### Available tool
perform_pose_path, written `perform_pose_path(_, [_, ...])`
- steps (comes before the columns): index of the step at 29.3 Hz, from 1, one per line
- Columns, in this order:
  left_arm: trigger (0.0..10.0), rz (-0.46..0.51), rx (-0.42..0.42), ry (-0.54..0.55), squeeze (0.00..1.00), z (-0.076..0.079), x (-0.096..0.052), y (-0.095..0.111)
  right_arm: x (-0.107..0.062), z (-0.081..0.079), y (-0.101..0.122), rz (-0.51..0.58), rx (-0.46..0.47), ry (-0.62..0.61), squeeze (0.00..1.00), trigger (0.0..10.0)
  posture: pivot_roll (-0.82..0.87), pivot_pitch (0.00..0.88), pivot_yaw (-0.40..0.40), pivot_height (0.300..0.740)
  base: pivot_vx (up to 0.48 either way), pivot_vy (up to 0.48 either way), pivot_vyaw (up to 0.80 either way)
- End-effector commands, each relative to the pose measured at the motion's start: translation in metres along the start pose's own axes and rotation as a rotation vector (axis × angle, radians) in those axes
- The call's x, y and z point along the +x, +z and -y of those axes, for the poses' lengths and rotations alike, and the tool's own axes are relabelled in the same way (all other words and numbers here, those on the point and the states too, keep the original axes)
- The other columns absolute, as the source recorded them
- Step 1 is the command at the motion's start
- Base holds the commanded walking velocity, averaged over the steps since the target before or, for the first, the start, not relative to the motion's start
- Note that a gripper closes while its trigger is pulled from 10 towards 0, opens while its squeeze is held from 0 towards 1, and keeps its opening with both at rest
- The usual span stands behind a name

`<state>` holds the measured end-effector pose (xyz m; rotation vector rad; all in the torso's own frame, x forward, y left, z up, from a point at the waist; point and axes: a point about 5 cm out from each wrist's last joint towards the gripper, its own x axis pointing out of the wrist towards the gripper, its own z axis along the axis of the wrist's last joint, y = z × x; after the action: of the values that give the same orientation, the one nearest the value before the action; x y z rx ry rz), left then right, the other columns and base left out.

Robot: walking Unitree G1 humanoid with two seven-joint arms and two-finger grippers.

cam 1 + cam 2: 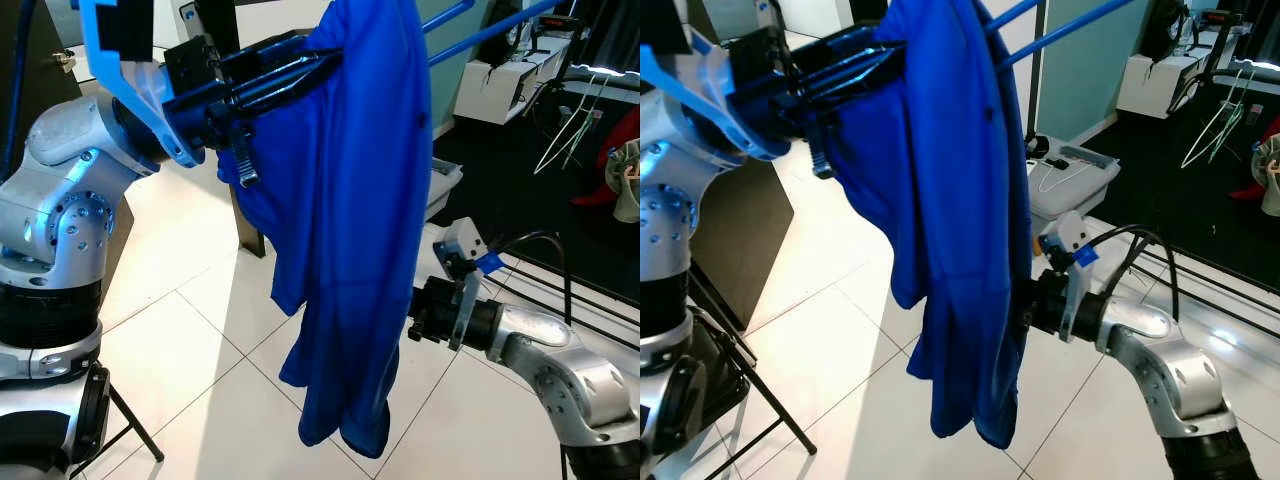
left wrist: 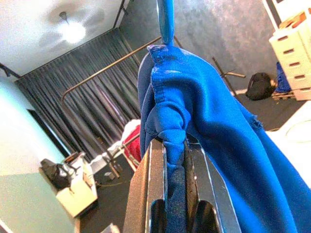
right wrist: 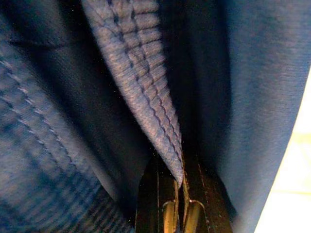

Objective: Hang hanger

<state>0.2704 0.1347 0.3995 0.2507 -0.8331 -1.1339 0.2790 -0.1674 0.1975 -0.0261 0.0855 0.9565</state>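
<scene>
A blue garment [image 1: 350, 200] hangs in long folds in front of me; I can make out only part of its hanger. My left gripper [image 2: 174, 145] is raised high on the left, shut on a bunched fold at the garment's top. An arm of the blue hanger [image 1: 480, 35] runs just above and behind that fold, and shows as a blue bar [image 2: 165, 19] in the left wrist view. My right gripper [image 3: 179, 179] is lower on the right, shut on a ribbed edge of the same garment. Its wrist [image 1: 450, 310] touches the cloth and its fingertips are hidden in the folds.
A white bin [image 1: 440, 185] stands on the tiled floor behind the garment. White wire hangers [image 1: 570, 130] and a white shelf unit [image 1: 500, 85] are at the back right on dark flooring. A dark cabinet [image 1: 740, 240] and a folding chair's leg [image 1: 135, 430] are at my left.
</scene>
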Motion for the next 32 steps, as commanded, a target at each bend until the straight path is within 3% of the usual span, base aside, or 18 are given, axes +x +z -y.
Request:
perform_pose_path(1, [10.0, -0.026, 0.068, 0.029, 0.0, -0.007, -0.006, 0.005, -0.01, 0.006, 0.001, 0.017, 0.029, -0.022, 0.0, 0.0, 0.02, 0.0, 0.031, 0.74, 0.0, 0.0, 0.0])
perform_pose_path(3, [10.0, -0.026, 0.068, 0.029, 0.0, -0.007, -0.006, 0.005, -0.01, 0.006, 0.001, 0.017, 0.029, -0.022, 0.0, 0.0, 0.02, 0.0, 0.031, 0.74, 0.0, 0.0, 0.0])
perform_pose_path(4, [10.0, -0.077, 0.097, 0.037, 0.0, -0.009, -0.011, 0.0, -0.017, 0.009, 0.006, 0.044, 0.048, -0.026, 0.0, 0.0, 0.02, 0.0, 0.031, 0.74, 0.0, 0.0, 0.0])
perform_pose_path(5, [10.0, -0.173, 0.134, 0.062, 0.0, -0.014, -0.026, -0.011, -0.032, 0.017, 0.019, 0.129, 0.108, -0.021, 0.0, 0.0, 0.01, 0.0, 0.031, 0.74, 0.0, 0.0, 0.0])
perform_pose_path(6, [10.0, -0.173, 0.134, 0.062, 0.0, -0.014, -0.026, -0.011, -0.032, 0.017, 0.019, 0.129, 0.108, -0.021, 0.0, 0.0, 0.01, 0.0, 0.031, 0.74, 0.0, 0.0, 0.0])
perform_pose_path(8, [10.0, -0.312, 0.177, 0.08, 0.0, -0.016, -0.056, -0.028, -0.057, 0.031, 0.042, 0.293, 0.178, -0.041, 0.0, 0.0, 0.01, 0.0, 0.031, 0.74, 0.0, 0.0, 0.0])
perform_pose_path(9, [10.0, -0.312, 0.177, 0.08, 0.0, -0.016, -0.056, -0.028, -0.057, 0.031, 0.042, 0.293, 0.178, -0.041, 0.0, 0.0, 0.01, 0.0, 0.031, 0.74, 0.0, 0.0, 0.0])
perform_pose_path(12, [10.0, -0.405, 0.201, 0.041, 0.0, -0.005, -0.083, -0.039, -0.07, 0.053, 0.058, 0.421, 0.238, -0.175, 0.0, 0.0, 0.01, 0.0, 0.023, 0.74, 0.0, 0.0, 0.0])
perform_pose_path(15, [10.0, -0.458, 0.212, -0.002, 0.0, 0.006, -0.093, -0.044, -0.07, 0.064, 0.064, 0.464, 0.271, -0.243, 0.0, 0.0, 0.02, 0.0, 0.02, 0.74, 0.0, 0.0, 0.0])
perform_pose_path(22, [10.0, -0.444, 0.205, 0.014, 0.0, 0.014, -0.096, -0.044, -0.059, 0.077, 0.056, 0.405, 0.31, -0.355, 0.0, 0.0, 0.03, 0.0, 0.009, 0.74, 0.0, 0.0, 0.0])
perform_pose_path(24, [10.0, -0.401, 0.2, 0.036, 0.0, 0.014, -0.094, -0.04, -0.057, 0.082, 0.05, 0.371, 0.332, -0.392, 0.0, 0.0, 0.03, 0.0, 0.006, 0.74, 0.0, 0.0, 0.0])
perform_pose_path(26, [10.0, -0.294, 0.158, 0.035, 0.0, 0.02, -0.084, -0.032, -0.055, 0.089, 0.042, 0.328, 0.377, -0.448, 0.0, 0.0, 0.03, 0.0, -0.001, 0.74, 0.0, 0.0, 0.0])
perform_pose_path(32, [10.0, -0.218, 0.081, -0.076, 0.0, 0.044, -0.071, -0.032, -0.051, 0.092, 0.044, 0.328, 0.399, -0.462, 0.0, 0.0, 0.03, 0.0, -0.001, 0.74, 0.0, 0.0, 0.0])
